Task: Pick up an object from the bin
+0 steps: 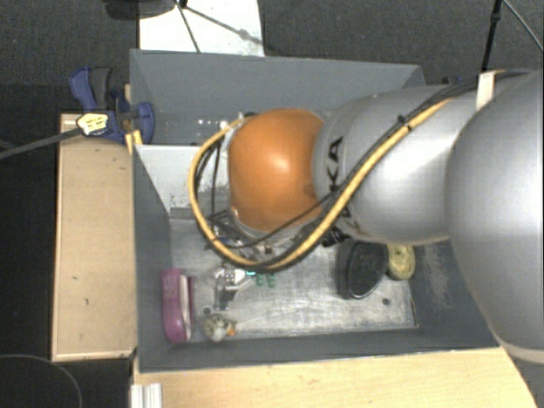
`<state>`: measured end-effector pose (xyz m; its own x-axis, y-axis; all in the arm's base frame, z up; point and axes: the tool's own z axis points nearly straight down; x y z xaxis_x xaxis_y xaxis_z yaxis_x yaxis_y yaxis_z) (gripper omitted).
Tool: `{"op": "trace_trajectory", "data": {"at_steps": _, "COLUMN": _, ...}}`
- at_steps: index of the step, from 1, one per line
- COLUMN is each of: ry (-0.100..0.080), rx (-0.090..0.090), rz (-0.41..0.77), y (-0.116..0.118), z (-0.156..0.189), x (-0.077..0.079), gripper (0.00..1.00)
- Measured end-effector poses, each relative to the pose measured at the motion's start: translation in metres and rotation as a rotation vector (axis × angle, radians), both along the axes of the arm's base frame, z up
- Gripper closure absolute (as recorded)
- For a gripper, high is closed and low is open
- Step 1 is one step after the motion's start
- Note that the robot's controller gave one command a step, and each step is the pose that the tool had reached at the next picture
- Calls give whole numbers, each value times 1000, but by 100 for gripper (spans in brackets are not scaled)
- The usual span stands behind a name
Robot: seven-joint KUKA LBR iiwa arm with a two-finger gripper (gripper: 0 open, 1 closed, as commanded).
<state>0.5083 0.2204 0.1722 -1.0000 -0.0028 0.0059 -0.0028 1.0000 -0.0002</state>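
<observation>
My gripper hangs below the orange wrist cover, low over the bin's front left part. Just below it, near the front wall, lies a small grey-and-tan lump. A pink oblong thing lies along the left wall, a short way left of the gripper. A small green piece shows just right of the gripper, partly hidden under the wrist. Nothing is visibly held.
A black round thing stands towards the bin's right, with a yellow thing beside it, both partly under the arm. The arm and its cables cover the middle and back of the bin.
</observation>
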Motion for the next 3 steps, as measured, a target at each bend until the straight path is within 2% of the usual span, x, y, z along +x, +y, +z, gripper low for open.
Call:
{"op": "trace_trajectory", "data": {"at_steps": 1, "ry": -5, "rx": 0, "rz": 110, "y": -63, "z": -105, "x": 30, "gripper": 0}}
{"op": "trace_trajectory", "data": {"at_steps": 2, "ry": -6, "rx": 2, "rz": 109, "y": -59, "z": -101, "x": 30, "gripper": 100}}
{"op": "trace_trajectory", "data": {"at_steps": 3, "ry": -18, "rx": 1, "rz": 261, "y": -97, "z": 99, "x": 43, "gripper": 100}}
